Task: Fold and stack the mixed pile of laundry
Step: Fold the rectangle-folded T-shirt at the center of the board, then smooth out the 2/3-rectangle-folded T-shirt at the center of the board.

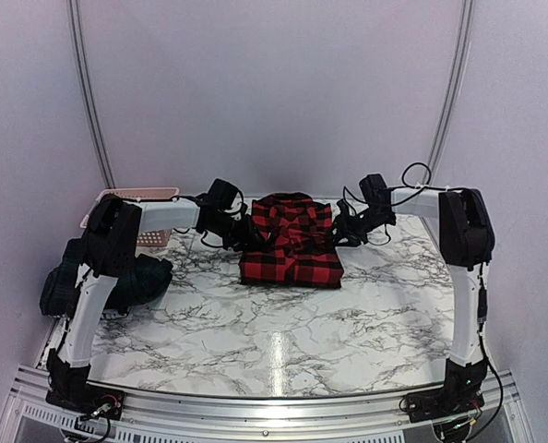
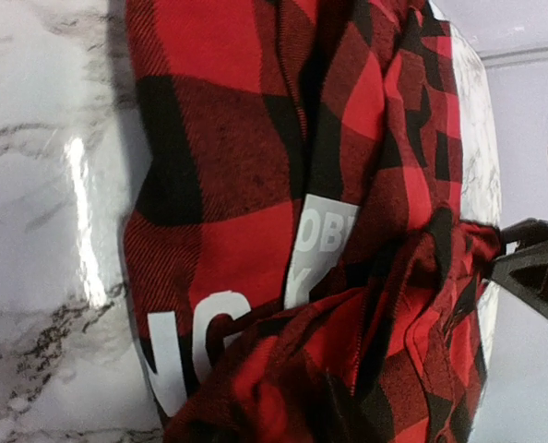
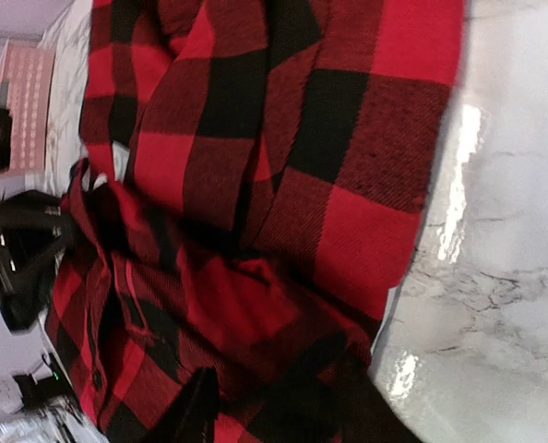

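Tabletop (image 1: 283, 341) carries checked shirt (image 1: 290, 245), folded roughly square. Well left of shirt, dark green bundle (image 1: 136, 277) waits. At shirt's flanks, left claw (image 1: 240, 231) and right claw (image 1: 345, 226) touch cloth; gripping or releasing, cannot tell. Judged: fold nearly done. Next: flatten rumpled top layer.

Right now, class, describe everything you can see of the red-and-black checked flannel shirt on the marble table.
The red-and-black checked shirt looks like soft woven flannel with white printed lettering. It lies folded into a rough rectangle, its far end bunched and rumpled, on the white marble-patterned table. The left gripper and right gripper meet its left and right sides; whether they grip is unclear.
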You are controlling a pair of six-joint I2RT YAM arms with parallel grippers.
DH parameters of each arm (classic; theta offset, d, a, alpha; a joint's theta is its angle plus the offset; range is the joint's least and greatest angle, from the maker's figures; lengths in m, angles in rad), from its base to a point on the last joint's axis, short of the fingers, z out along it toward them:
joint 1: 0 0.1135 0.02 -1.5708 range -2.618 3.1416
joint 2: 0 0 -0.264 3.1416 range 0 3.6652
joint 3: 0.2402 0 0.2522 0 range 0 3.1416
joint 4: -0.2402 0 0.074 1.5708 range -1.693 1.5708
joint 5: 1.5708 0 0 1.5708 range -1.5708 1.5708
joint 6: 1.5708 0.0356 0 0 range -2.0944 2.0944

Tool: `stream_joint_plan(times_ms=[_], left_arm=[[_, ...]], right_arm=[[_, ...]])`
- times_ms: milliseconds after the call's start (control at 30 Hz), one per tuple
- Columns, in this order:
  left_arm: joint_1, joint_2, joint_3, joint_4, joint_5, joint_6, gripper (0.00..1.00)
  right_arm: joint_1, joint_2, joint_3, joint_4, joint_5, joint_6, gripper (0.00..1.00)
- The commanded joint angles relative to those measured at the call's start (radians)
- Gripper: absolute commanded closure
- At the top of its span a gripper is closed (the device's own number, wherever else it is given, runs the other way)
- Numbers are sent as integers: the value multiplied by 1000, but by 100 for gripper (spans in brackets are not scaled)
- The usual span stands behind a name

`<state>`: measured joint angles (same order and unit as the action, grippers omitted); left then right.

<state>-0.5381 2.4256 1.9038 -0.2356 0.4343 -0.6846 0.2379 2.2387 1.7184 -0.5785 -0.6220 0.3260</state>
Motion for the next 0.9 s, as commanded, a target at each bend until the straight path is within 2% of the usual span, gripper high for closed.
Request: stream_joint_plan(times_ms=[0,67,133,367,467,567,733,867], left_arm=[[23,1,75,-25,-23,9,56],[33,-14,96,-27,-17,5,48],[42,-33,119,-36,-14,11,39],[56,-178,77,-72,-44,77,2],[56,-248,16,-78,-73,122,1],[56,-301,-56,-79,-82,141,1],[55,-348,-119,-79,-85,151,1],[53,-356,-135,-78,-84,155,1]], right_arm=[[-52,-64,63,3,-29,10,50],[-69,-104,89,-28,-35,-7,45],[-71,-138,113,-75,-39,-35,46],[-15,-237,-48,-71,-108,-54,69],[33,-249,-129,-31,-119,-36,78],[87,-226,-144,-12,-106,-29,85],[117,-137,-120,33,-93,-3,91],[131,-44,-37,55,-87,11,91]])
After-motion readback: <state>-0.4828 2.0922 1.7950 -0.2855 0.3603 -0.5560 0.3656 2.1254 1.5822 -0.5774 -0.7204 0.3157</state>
